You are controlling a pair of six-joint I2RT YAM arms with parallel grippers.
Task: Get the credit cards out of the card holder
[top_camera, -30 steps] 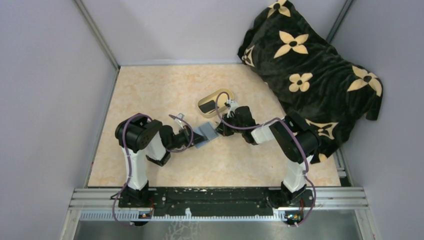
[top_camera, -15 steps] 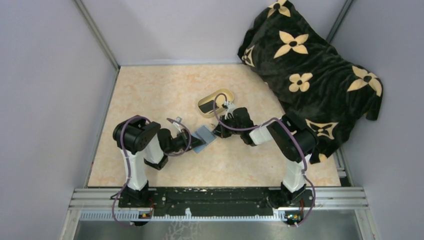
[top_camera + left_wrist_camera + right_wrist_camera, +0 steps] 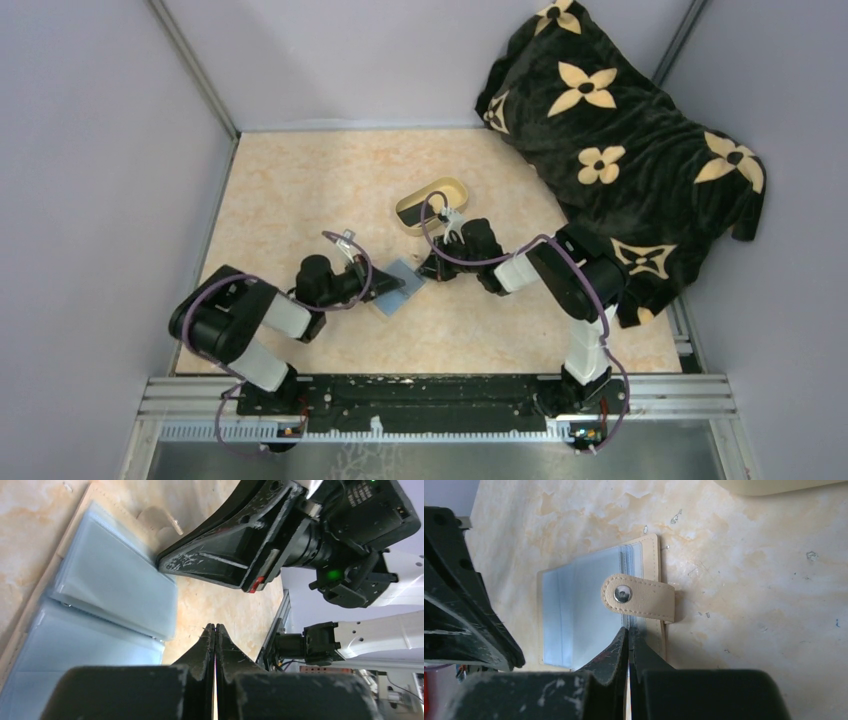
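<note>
One card holder [image 3: 397,284], one oval dish [image 3: 461,187], one flowered blanket [image 3: 620,110], two tools [image 3: 375,285] [image 3: 429,269]

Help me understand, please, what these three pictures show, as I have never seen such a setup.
These are two robot arms bolted at the table's near edge, each ending in a two-finger gripper. The overhead picture looks down from behind them; the other two come from cameras on the wrists, so each shows its own fingers up close. On the table lies an open card holder, tan outside, blue-grey inside, with a snap tab. Beyond it stands an oval dish with something dark inside; a flowered black blanket is heaped at the right. The left gripper and right gripper meet at the holder, both shut, neither visibly holding anything.
</note>
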